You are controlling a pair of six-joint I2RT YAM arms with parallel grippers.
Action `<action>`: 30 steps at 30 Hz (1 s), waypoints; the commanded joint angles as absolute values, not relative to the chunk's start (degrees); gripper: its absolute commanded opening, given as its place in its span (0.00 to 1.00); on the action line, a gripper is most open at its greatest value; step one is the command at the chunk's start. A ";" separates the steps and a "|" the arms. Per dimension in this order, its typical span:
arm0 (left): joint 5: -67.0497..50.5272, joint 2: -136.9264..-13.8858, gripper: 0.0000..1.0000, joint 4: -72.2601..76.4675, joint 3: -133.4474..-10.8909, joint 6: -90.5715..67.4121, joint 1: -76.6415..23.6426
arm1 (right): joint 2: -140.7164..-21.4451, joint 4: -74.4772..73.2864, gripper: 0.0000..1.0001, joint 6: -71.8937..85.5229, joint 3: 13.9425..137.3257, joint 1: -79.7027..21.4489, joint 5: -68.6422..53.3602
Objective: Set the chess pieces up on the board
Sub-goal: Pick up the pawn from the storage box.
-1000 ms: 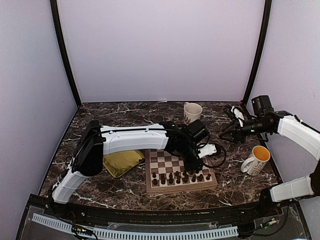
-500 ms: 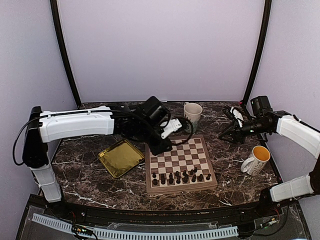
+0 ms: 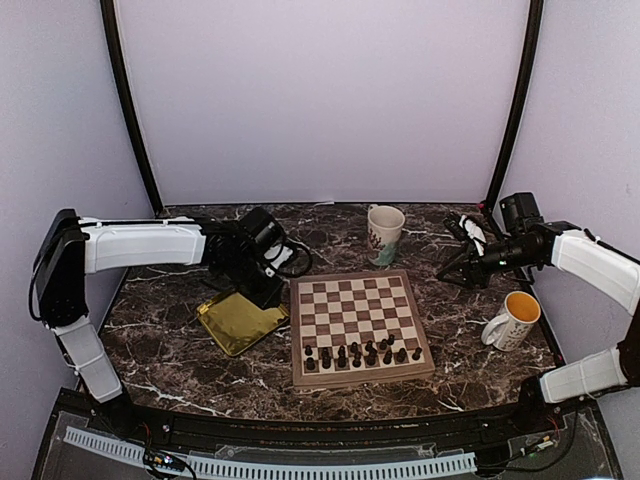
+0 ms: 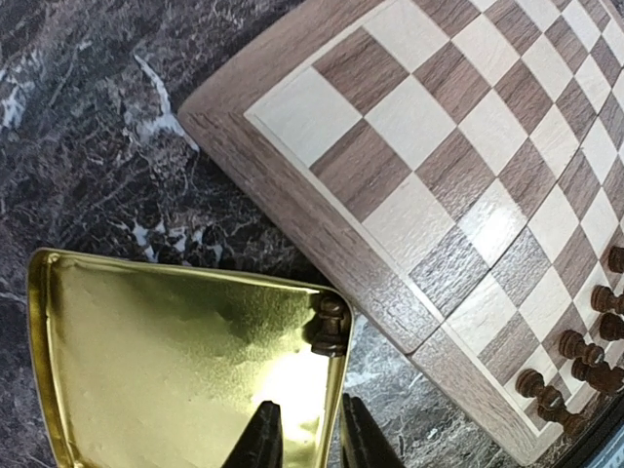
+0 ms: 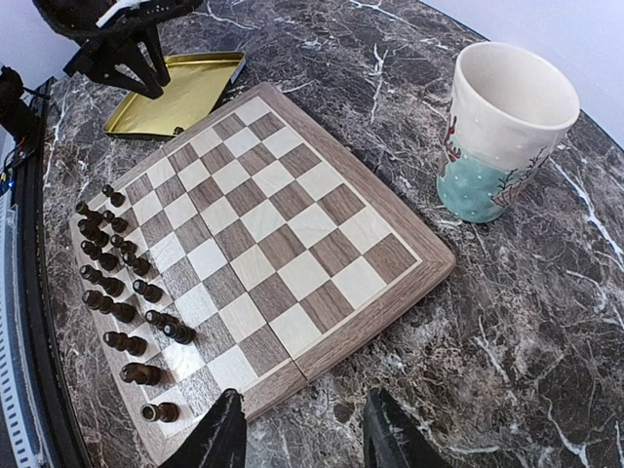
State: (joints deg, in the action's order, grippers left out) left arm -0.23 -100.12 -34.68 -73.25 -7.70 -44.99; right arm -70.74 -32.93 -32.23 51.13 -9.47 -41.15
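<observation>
Over the tray (image 4: 146, 361), my left claw (image 4: 307, 421) hangs narrow and empty, apparently fetching the lone piece (image 4: 330, 325) for the board (image 4: 439, 146), so next I must straddle it; right claw (image 5: 300, 408) idles wide.

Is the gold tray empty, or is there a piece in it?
Not empty: one dark chess piece sits in the corner of the tray nearest the board.

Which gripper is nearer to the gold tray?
Left. The left gripper hangs over a corner of the gold tray beside the board; the right gripper is away on the board's opposite side.
</observation>
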 commanded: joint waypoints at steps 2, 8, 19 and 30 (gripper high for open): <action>-5.39 -102.65 0.21 -36.29 -72.66 -9.65 -43.65 | -70.58 -32.63 0.41 -32.50 51.29 -9.40 -40.72; -6.61 -105.44 0.20 -36.25 -74.04 -8.86 -43.60 | -70.68 -32.77 0.41 -32.68 51.24 -9.43 -40.61; -6.57 -108.64 0.20 -35.61 -76.43 -8.00 -43.59 | -70.67 -32.87 0.41 -33.00 51.20 -9.41 -40.41; -5.33 -110.64 0.17 -36.49 -77.27 -7.30 -43.51 | -70.84 -32.95 0.41 -33.14 51.07 -9.42 -40.26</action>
State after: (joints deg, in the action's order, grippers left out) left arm -6.11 -110.61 -34.81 -76.38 -8.16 -43.77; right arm -70.74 -33.01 -32.56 51.13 -9.47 -40.38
